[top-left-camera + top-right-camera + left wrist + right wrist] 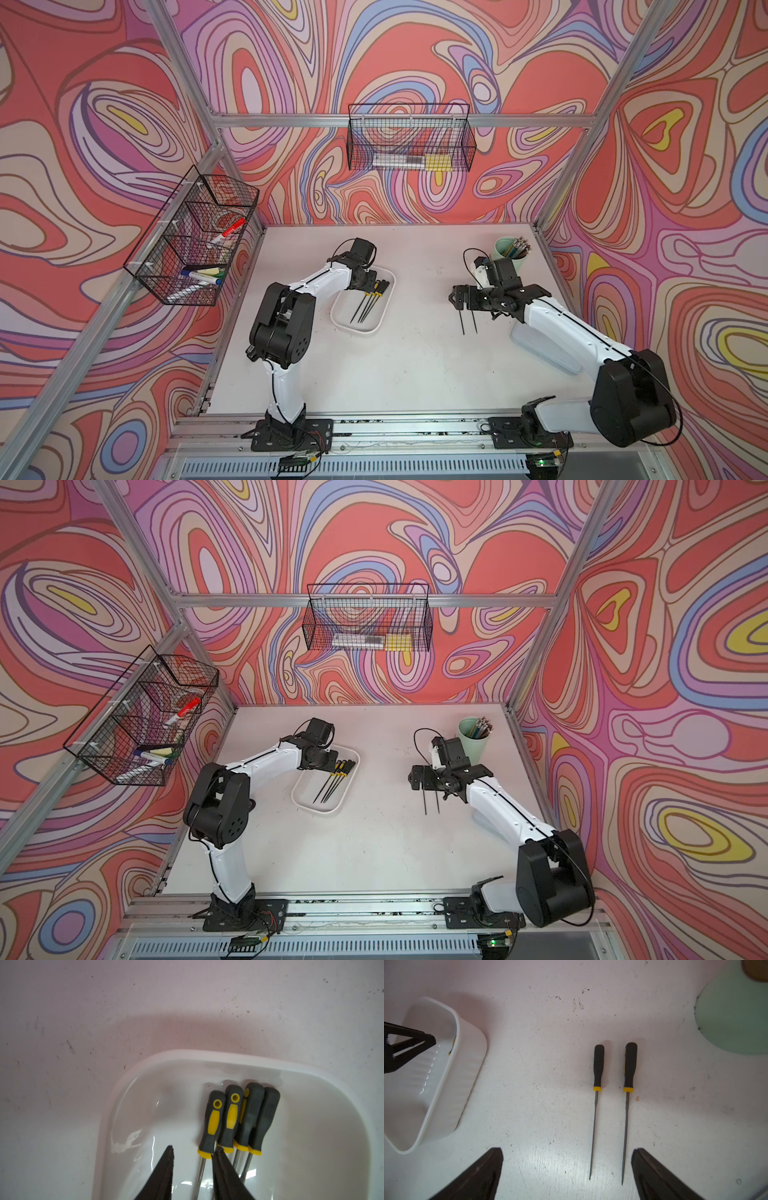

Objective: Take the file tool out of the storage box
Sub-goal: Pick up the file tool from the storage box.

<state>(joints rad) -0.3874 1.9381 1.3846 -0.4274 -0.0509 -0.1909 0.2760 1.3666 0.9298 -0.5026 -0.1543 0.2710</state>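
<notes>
The storage box (187, 1055) is a shallow white tray, seen left of centre in both top views (357, 328) (316, 808). Several file tools with grey and yellow handles (232, 1113) lie side by side in it. My left gripper (193, 1150) is above the files in the box. Its jaws stand a little apart, and the thin shaft of the outermost file (213, 1122) runs below them. A gap shows on one side of the shaft. My right gripper (566, 1153) hangs wide open over two files (598, 1068) (630, 1068) lying parallel on the table (467, 322).
A mint-green pencil cup (509, 257) stands at the back right, behind the right wrist. A pale flat lid (540, 345) lies under the right arm. Black wire baskets hang on the back wall (409, 139) and the left wall (195, 237).
</notes>
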